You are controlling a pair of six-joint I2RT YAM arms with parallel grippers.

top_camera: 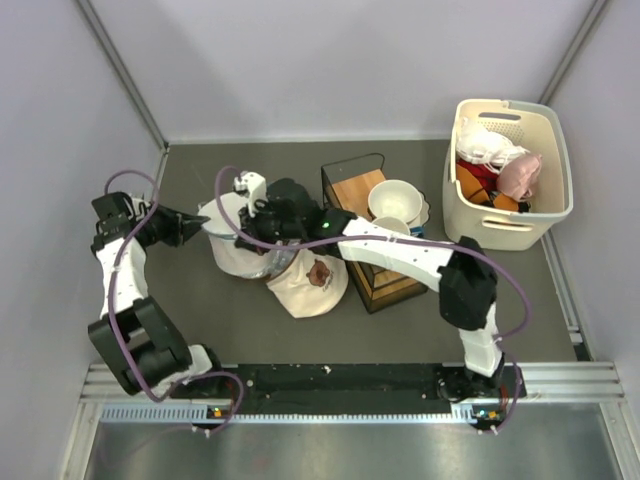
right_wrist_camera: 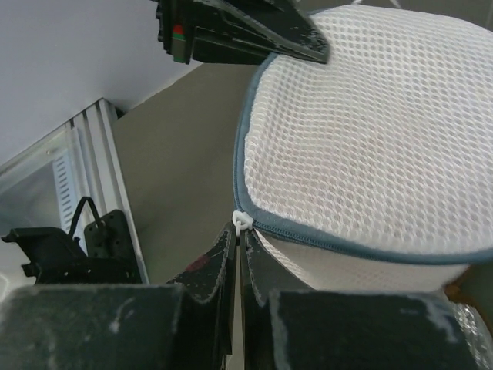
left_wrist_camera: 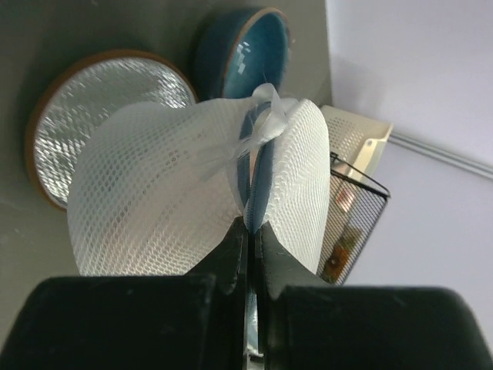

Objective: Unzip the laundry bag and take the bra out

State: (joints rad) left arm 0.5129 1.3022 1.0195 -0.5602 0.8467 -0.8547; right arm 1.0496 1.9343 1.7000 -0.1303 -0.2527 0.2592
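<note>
Overhead view: the laundry bag (top_camera: 238, 245), a white mesh drum, is held up at centre left of the frame above the grey worktop (top_camera: 250, 330). Its lower edge overlaps a shiny round dish (top_camera: 262, 268). The left gripper (top_camera: 197, 228) meets the bag from the left. The right gripper (top_camera: 262, 215) reaches it from the right, at the end of an arm stretched across the middle of the frame.

Just below and right of the bag lies a cream cloth (top_camera: 310, 282) with a brown mark. Further right stands a wire-framed wooden box (top_camera: 372, 245), with white bowls (top_camera: 395, 200) on it. A beige basket (top_camera: 500, 228) of garments occupies the upper right.

Left wrist view: the left gripper (left_wrist_camera: 250, 227) has its jaws pressed together on the bag's (left_wrist_camera: 154, 193) grey-blue seam, so that the mesh bulges to either side. Behind the bag, at upper left, are the foil-lined dish (left_wrist_camera: 85, 100) and a blue bowl (left_wrist_camera: 246, 46).

Right wrist view: the right gripper (right_wrist_camera: 237, 240) is closed, its tips pinching the white zipper pull (right_wrist_camera: 243, 223) at the lower left of the bag's (right_wrist_camera: 370, 139) circular flap. The flap lies shut along its grey-blue trim (right_wrist_camera: 347, 245). The left gripper (right_wrist_camera: 246, 31) shows at top centre, touching the flap's far edge.

The bra cannot be made out through the mesh in any view.
</note>
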